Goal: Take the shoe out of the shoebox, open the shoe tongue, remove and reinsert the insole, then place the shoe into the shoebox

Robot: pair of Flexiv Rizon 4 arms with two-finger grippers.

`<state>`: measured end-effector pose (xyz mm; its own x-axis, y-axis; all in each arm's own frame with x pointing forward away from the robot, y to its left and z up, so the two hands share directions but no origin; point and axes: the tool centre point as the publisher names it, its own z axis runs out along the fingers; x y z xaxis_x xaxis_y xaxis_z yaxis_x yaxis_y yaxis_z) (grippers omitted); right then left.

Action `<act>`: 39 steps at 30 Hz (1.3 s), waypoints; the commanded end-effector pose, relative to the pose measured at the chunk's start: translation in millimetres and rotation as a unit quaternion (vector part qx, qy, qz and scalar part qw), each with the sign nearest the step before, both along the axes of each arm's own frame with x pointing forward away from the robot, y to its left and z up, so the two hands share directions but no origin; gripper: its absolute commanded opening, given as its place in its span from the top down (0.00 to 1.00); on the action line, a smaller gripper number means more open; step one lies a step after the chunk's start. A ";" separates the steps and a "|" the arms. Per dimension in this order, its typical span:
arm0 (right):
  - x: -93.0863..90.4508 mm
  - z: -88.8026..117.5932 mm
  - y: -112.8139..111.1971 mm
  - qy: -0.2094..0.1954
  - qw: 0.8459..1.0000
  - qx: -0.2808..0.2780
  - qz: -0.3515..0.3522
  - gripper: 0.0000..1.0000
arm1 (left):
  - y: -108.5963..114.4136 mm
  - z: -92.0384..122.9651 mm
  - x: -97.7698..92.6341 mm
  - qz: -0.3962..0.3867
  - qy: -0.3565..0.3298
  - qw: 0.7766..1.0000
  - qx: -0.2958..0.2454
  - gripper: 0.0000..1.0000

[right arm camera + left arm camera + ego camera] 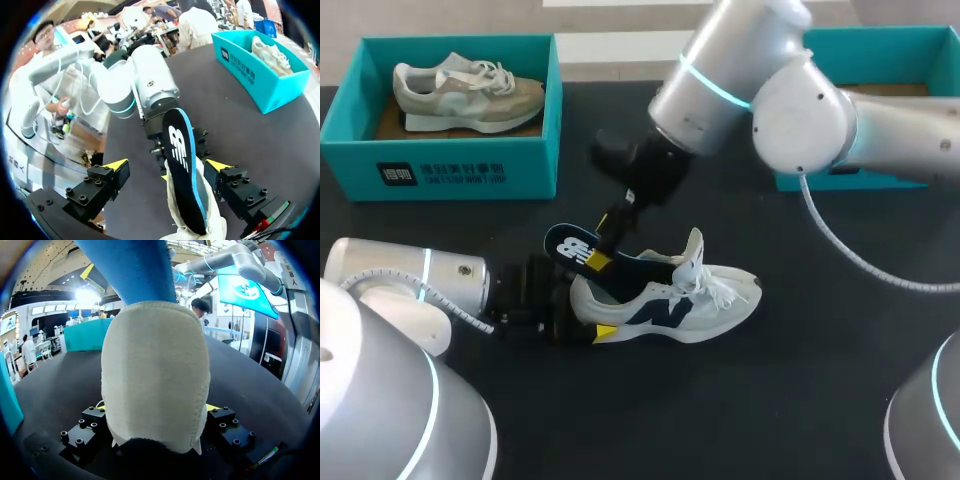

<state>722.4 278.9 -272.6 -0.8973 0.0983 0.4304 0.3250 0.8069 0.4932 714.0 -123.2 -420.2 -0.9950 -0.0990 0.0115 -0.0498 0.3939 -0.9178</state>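
At the lower left of the head view, the left arm [410, 285] lies low over the black table [820, 400], and the left gripper [584, 314] sits at the heel of the white shoe [670, 305]. The shoe stands on its sole just below the middle of the frame, with its toe pointing right and its laces loose. In the left wrist view the pale heel fills the space between the two fingers, and a sliver of yellow tip shows against it on either side, so the jaws are pinching the heel. A dark blue insole [575, 250] sticks up out of the shoe's opening and leans toward the upper left over the heel. The right arm [800, 100] comes in from the right edge and crosses past the middle, reaching down to the insole. In the right wrist view, the right gripper [167, 165] has its fingers spread wide. The insole rises between them, and at least the finger on one side is clearly apart from it. Farther back, a teal shoebox [440, 165] at the upper left holds a beige shoe [470, 95]. A second teal box [890, 45] stands at the upper right, partly hidden behind the right arm.
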 end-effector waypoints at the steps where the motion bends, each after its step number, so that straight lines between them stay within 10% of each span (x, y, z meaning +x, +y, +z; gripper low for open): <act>1: 5.8 -11.7 -4.7 0.034 0.999 0.039 0.007 0.00 | -0.7 -4.3 -0.6 0.000 0.000 1.000 0.001 1.00; 6: 11.3 -21.6 -7.9 0.056 0.997 0.052 0.017 0.01 | -0.7 -4.3 -0.6 0.000 0.000 1.000 0.001 1.00; 14: 9.5 -32.9 -1.7 0.085 0.994 0.059 0.044 0.56 | -0.7 -4.3 -0.6 0.000 0.000 1.000 0.001 1.00; 30: 5.3 -46.5 12.6 0.107 0.989 0.082 0.065 0.62 | -0.7 -4.3 -0.6 0.000 0.000 1.000 0.001 1.00; 35: 5.0 -47.6 14.2 0.110 0.988 0.085 0.065 1.00 | -0.7 -4.3 -0.6 0.000 0.000 1.000 0.001 1.00; 39: 5.5 -42.1 18.1 0.115 0.986 0.099 0.075 1.00 | -0.7 -4.3 -0.6 0.000 0.000 1.000 0.001 1.00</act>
<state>724.9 292.7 -314.5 -0.7768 -0.1204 0.6181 0.3351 0.7520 0.5676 714.0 -123.1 -420.2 -0.9950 -0.0992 0.0115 -0.0499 0.3939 -0.9178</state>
